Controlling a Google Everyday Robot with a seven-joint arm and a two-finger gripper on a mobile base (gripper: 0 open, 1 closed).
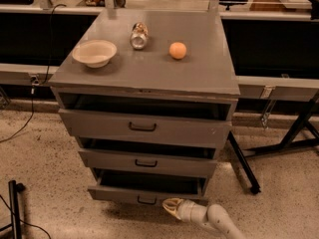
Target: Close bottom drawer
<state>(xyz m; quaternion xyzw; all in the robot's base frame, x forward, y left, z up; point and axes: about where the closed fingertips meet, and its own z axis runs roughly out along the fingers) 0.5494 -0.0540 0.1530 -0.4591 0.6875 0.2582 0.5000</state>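
The grey cabinet [149, 73] has three drawers, all pulled partly out. The bottom drawer [119, 194] sticks out furthest, with its dark inside showing and a small dark bar handle [146, 200] on its slim front. The middle drawer [146, 162] and the taller top drawer [142, 127] are above it. My gripper [169, 207] is low at the drawer's front, just right of the handle, its pale tip touching or almost touching the front panel. The white arm [219, 222] runs off to the lower right.
On the cabinet top are a white bowl [94, 52], a lying can [139, 35] and an orange [177, 50]. Black table legs [244, 163] stand on the floor to the right. A black stand [15, 208] and cable are at the lower left. A long bench runs behind.
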